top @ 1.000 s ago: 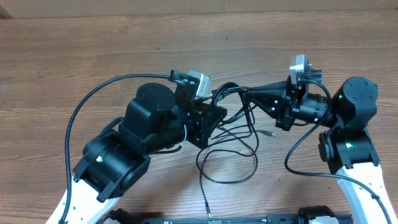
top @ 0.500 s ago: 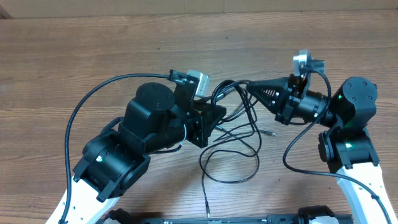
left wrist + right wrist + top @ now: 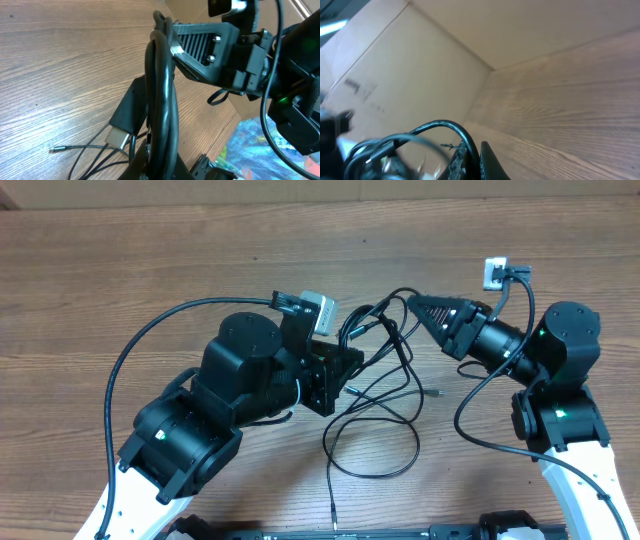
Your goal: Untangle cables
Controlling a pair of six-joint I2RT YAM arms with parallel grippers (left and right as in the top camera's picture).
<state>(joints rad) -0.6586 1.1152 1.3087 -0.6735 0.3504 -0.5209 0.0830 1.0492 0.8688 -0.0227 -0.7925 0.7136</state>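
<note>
The cables (image 3: 385, 395) are thin black cords in tangled loops between my two arms, with one wide loop (image 3: 375, 455) lying on the wood toward the near edge. My left gripper (image 3: 347, 363) is shut on a bunch of the cables. In the left wrist view that bunch (image 3: 161, 90) rises straight up from my left gripper (image 3: 162, 167). My right gripper (image 3: 417, 303) is shut on a strand at the top of the tangle. The right wrist view shows this strand (image 3: 451, 126) arching out from between the shut fingers of my right gripper (image 3: 476, 161). A flat metal-tipped plug (image 3: 120, 136) hangs in the air beside the held bunch.
A small loose plug (image 3: 434, 393) lies on the wood right of the tangle, and one cable end (image 3: 332, 515) runs to the near edge. Thick black robot wires (image 3: 130, 355) arc beside the left arm. A brown cardboard wall (image 3: 420, 75) stands beyond the table.
My right gripper has swung toward the far side with its strand, drawing the upper loops away from the left gripper. The left arm has stayed still.
</note>
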